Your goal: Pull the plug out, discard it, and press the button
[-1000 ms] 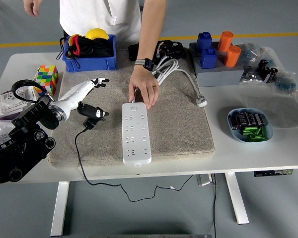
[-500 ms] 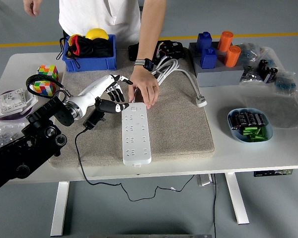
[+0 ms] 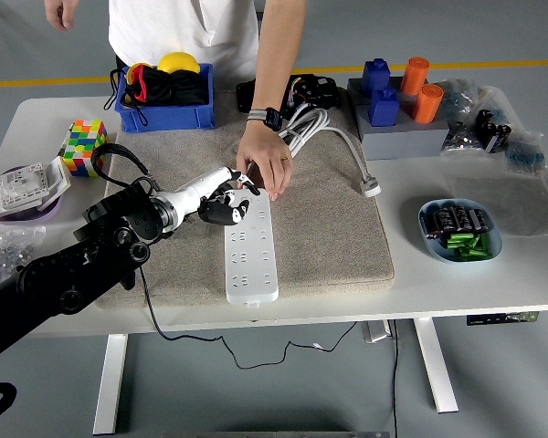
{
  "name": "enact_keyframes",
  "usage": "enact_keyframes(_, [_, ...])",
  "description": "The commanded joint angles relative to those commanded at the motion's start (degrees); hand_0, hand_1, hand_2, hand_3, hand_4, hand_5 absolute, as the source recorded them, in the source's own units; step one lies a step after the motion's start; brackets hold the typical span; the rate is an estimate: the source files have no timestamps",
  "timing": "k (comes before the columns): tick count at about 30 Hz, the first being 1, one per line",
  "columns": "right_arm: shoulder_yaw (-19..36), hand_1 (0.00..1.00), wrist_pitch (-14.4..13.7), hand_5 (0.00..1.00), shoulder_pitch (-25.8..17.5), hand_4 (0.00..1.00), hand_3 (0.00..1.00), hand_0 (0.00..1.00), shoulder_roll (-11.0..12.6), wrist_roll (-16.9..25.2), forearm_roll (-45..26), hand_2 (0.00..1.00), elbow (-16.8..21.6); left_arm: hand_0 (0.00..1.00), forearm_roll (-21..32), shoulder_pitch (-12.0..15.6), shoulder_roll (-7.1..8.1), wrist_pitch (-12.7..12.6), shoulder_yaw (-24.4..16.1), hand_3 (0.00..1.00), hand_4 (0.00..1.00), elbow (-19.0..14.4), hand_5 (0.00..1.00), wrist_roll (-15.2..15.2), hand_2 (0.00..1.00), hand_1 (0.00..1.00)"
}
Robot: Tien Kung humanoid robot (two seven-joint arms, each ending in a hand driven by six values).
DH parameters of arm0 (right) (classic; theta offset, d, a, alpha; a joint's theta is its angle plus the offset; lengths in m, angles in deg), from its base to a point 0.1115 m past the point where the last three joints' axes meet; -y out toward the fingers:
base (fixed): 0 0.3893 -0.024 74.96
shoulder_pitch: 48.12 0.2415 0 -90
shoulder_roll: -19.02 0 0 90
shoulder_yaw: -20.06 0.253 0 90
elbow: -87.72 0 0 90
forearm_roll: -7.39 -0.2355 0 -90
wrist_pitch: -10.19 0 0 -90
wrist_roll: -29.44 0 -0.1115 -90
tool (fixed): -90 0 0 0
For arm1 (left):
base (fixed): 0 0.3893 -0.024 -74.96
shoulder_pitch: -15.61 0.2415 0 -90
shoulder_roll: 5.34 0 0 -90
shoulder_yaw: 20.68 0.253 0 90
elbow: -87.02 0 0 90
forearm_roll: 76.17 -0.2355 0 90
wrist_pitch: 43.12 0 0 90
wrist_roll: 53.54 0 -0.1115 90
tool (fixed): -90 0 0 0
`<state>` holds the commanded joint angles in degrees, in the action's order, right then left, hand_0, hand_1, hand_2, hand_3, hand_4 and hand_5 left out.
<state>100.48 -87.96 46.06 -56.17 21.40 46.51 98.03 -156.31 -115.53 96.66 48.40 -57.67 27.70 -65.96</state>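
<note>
One of my hands, the left hand (image 3: 226,203), rests curled and empty on the power strip's (image 3: 252,255) top end, beside a person's hand (image 3: 265,165).

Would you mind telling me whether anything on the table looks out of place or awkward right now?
Nothing looks spilled or damaged. The one awkward spot is the far end of the power strip: the person's hand rests there right beside the left robot hand, so the two crowd each other.
</note>
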Motion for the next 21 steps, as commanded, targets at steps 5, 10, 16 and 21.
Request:
enact_keyframes(5, [-0.28,0.654,0.01,0.468,0.04,0.650,0.612,0.744,0.03,0.16,-0.25,0.640,0.00,0.015,0.52,-1.34,-1.46,-0.20,0.81,0.669,0.418,2.52,0.002,-0.20,0.055,0.046])
enact_keyframes(10, [-0.31,0.655,0.00,0.468,0.00,0.649,0.612,0.744,0.00,0.10,-0.21,0.640,0.00,0.015,0.95,-2.43,-2.33,0.10,1.82,0.667,0.420,4.98,0.002,-0.68,0.053,0.048])
enact_keyframes(16, [-0.41,0.654,-0.08,0.468,0.00,0.649,0.612,0.743,0.11,0.06,-0.23,0.640,0.00,0.014,0.89,-3.17,-3.18,0.17,2.37,0.667,0.419,7.44,0.002,-0.84,0.053,0.047])
enact_keyframes(21, [-0.61,0.654,-0.12,0.468,0.15,0.649,0.612,0.744,0.08,0.24,-0.47,0.640,0.00,0.014,1.31,-4.15,-3.92,0.25,2.71,0.668,0.418,9.57,0.002,-0.96,0.052,0.046])
